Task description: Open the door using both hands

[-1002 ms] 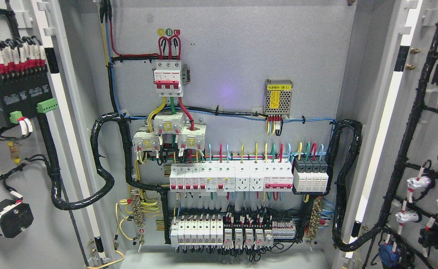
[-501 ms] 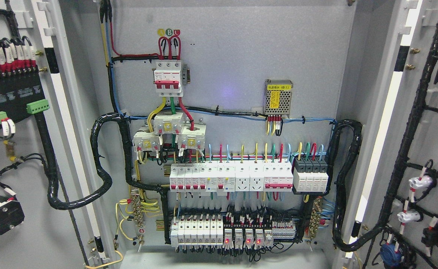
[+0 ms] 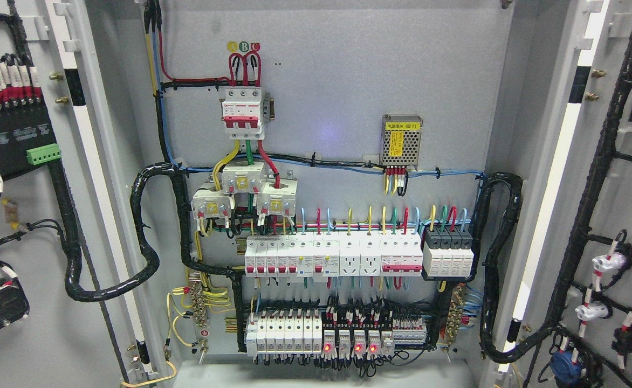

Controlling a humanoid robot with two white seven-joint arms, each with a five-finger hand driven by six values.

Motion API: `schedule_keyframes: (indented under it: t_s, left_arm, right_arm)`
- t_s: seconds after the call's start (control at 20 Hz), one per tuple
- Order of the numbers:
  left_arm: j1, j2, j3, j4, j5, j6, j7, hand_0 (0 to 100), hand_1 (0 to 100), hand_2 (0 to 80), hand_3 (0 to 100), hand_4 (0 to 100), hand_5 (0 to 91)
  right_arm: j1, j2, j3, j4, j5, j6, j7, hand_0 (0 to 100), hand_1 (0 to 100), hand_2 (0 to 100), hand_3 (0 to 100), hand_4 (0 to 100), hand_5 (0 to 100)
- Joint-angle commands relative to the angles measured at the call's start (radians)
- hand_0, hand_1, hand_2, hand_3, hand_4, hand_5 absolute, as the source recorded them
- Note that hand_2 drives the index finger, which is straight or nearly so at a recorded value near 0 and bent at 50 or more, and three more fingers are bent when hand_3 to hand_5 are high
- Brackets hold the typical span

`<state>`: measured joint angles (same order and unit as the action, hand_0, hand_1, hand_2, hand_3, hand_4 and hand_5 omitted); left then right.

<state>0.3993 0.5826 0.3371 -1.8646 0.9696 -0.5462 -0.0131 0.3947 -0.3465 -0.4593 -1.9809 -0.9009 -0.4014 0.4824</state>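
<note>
The grey electrical cabinet stands wide open. Its left door [image 3: 35, 226] is swung out at the picture's left, showing its inner face with a black terminal block [image 3: 8, 129] and a black cable loom [image 3: 73, 253]. Its right door [image 3: 623, 215] is swung out at the right, carrying black wiring and white lamp holders [image 3: 607, 263]. Between them the back panel [image 3: 348, 70] holds a red-and-white main breaker [image 3: 242, 113], rows of white breakers [image 3: 332, 258] and a metal power supply [image 3: 401, 141]. Neither hand shows.
A lower row of breakers and relays [image 3: 321, 334] has three red lights lit. Thick black conduits [image 3: 499, 269] loop from the panel to both doors. The cabinet floor ledge [image 3: 321, 374] lies at the bottom.
The left door has swung further outward, its parts sliding toward the left edge. The right door has opened slightly more. A grey fingertip at the bottom left corner has left the view.
</note>
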Motion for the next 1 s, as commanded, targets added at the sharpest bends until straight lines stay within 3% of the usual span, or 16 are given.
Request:
schedule_keyframes:
  t_s: [0.0, 0.95]
  left_arm:
    - [0.003, 0.045, 0.023, 0.03, 0.014, -0.003, 0.001, 0, 0, 0.0, 0, 0, 0.0]
    - [0.071, 0.049, -0.027, -0.083, 0.006, -0.006, -0.008, 0, 0, 0.0, 0, 0, 0.0]
  right_arm:
    - [0.003, 0.003, -0.025, 0.042, -0.007, 0.001, 0.001, 0, 0, 0, 0, 0, 0]
    - [0.016, -0.003, -0.065, 0.071, -0.076, 0.001, -0.001, 0, 0, 0, 0, 0, 0]
